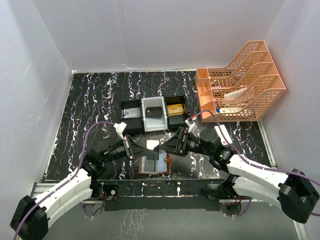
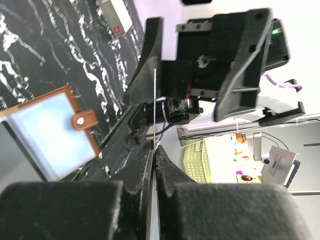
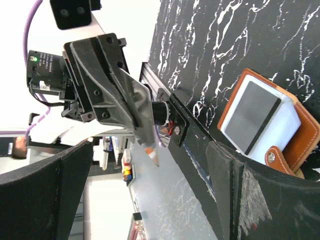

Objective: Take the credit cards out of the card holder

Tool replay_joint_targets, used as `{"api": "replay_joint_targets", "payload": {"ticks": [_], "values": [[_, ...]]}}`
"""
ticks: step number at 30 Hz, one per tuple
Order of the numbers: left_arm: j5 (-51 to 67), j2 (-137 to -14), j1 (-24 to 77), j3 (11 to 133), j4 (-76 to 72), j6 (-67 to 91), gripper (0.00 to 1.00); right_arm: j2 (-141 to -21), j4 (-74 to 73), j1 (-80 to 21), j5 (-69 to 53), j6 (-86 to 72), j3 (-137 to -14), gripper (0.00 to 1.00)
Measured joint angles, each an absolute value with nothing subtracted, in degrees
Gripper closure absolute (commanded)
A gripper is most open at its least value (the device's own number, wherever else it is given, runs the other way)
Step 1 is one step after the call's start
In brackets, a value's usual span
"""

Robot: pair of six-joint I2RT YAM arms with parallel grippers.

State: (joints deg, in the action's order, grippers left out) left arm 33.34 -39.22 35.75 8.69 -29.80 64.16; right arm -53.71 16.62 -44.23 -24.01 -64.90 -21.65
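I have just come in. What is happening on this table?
The left gripper is shut on one card, holding it in the air above the open holder. The right gripper faces it with jaws wide open, gripping nothing. Another card appears to sit in the holder.

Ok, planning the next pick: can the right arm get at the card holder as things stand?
Likely yes. The right tool is open and empty, hovering over the card holder, which lies spread open. The left tool, shut on a credit card, is close but not between them.
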Motion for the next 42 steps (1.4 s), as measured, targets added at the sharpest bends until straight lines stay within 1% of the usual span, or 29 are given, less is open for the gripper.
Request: {"api": "replay_joint_targets", "payload": {"ticks": [3,7,9,15,21,23,25,28,30,31,37,38,40,42], "values": [[32.36,-37.67,35.75,11.16,-28.36,64.18,1.00,-53.23,18.55,-44.23,-24.03,-67.02,-20.78,0.10],[31.79,-38.59,35.73,14.44,-28.23,64.62,1.00,-53.54,20.67,-44.21,-24.01,-68.71,-20.82,0.17],[31.70,-40.07,35.75,16.12,-28.23,64.82,1.00,-55.18,22.37,-44.21,-24.53,-69.45,-21.37,0.19],[31.75,-44.23,35.73,20.03,-28.21,65.19,1.00,-63.59,24.69,-44.18,-28.32,-70.39,-27.29,0.28],[31.70,-43.18,35.73,20.25,-25.89,65.23,1.00,-65.28,29.26,-44.05,-30.33,-71.92,-27.81,0.36],[31.68,-41.93,35.73,20.23,-24.40,65.41,1.00,-65.12,29.43,-43.35,-30.70,-71.92,-27.81,0.42],[31.66,-40.47,35.73,20.05,-23.55,65.69,1.00,-64.45,29.52,-41.78,-31.11,-71.90,-27.59,0.51],[31.66,-38.98,35.73,19.59,-23.18,66.35,1.00,-62.83,30.00,-39.00,-32.16,-71.64,-27.14,0.57],[31.66,-38.85,35.75,19.38,-23.31,66.98,1.00,-62.78,31.27,-37.54,-33.82,-71.33,-27.14,0.65],[31.66,-38.98,35.73,19.33,-23.42,67.24,1.00,-63.16,31.90,-37.21,-34.94,-71.02,-27.16,0.68],[31.66,-40.66,35.73,18.96,-24.05,68.36,1.00,-66.17,34.59,-37.15,-40.62,-70.83,-27.31,0.69],[31.57,-40.69,35.73,18.87,-24.16,68.62,1.00,-66.11,34.72,-37.15,-40.99,-70.81,-27.31,0.70],[31.40,-40.66,35.73,18.57,-25.21,69.38,1.00,-66.00,35.29,-37.15,-41.63,-70.65,-27.31,0.77],[31.27,-40.66,35.73,18.31,-26.72,70.17,1.00,-66.00,35.97,-37.15,-42.26,-70.59,-27.31,0.78]]}}
